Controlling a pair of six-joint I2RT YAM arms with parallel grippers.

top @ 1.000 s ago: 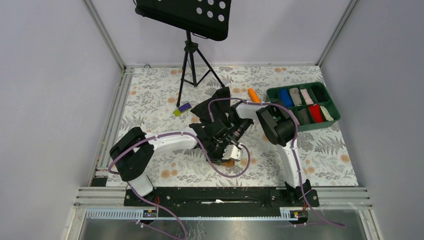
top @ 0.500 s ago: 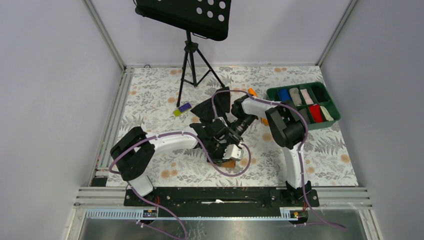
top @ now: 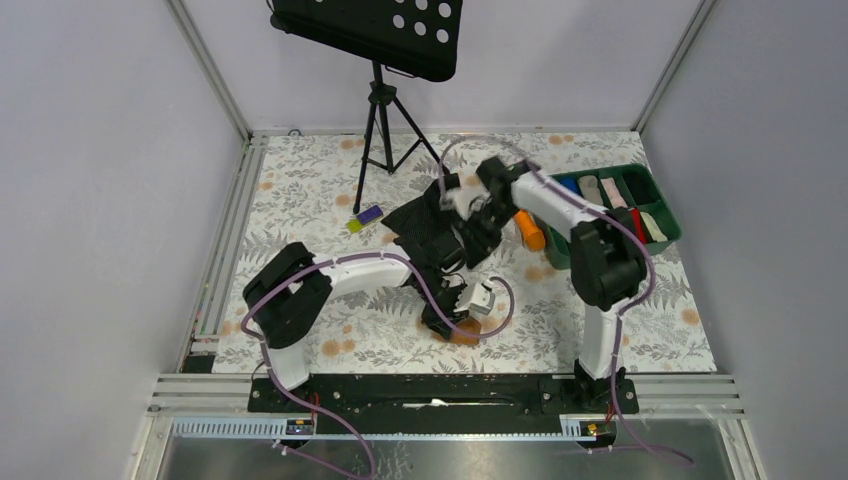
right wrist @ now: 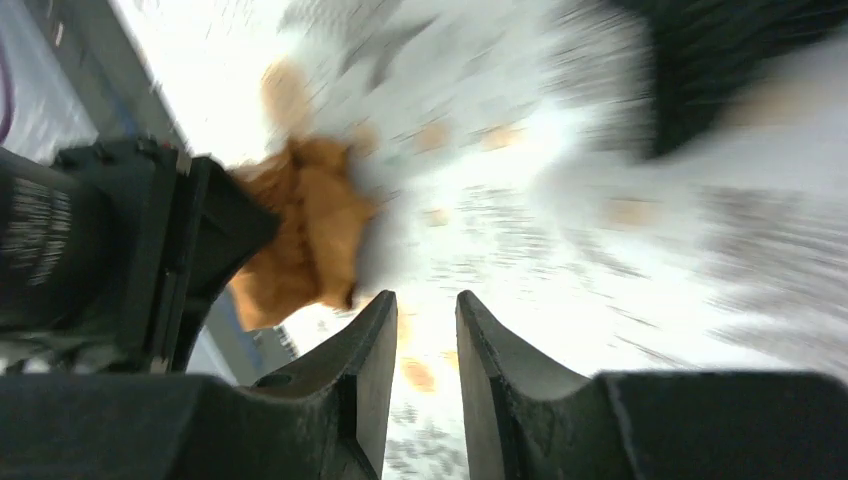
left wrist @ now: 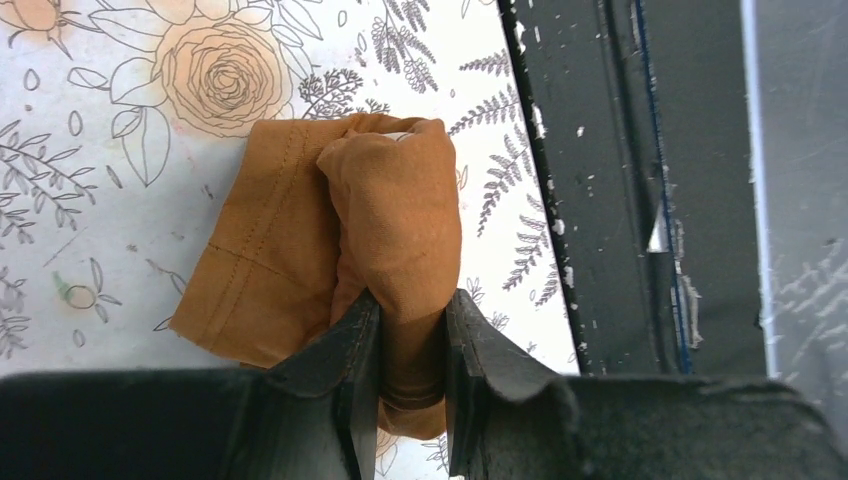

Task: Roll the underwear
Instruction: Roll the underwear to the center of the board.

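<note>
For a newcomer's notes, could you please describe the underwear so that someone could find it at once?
On the floral table, look at the near edge, just ahead of the black base rail. The left hand pinches the underwear there, a small crumpled bundle. It is caramel-brown soft cloth, unlike the black garment farther back.

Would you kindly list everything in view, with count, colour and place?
underwear: one, caramel-brown, near edge, partly rolled.
black garment: one, black, middle.
bin: one, green, far right, holding rolled fabrics.
cylinder: one, orange, beside the bin.
music stand: one, black, far side.
small blocks: two, purple and yellow, left of the black garment.
table: one, floral-patterned, under everything.
left pincer: one, black, shut on the underwear.
right pincer: one, black, open, empty.
</note>
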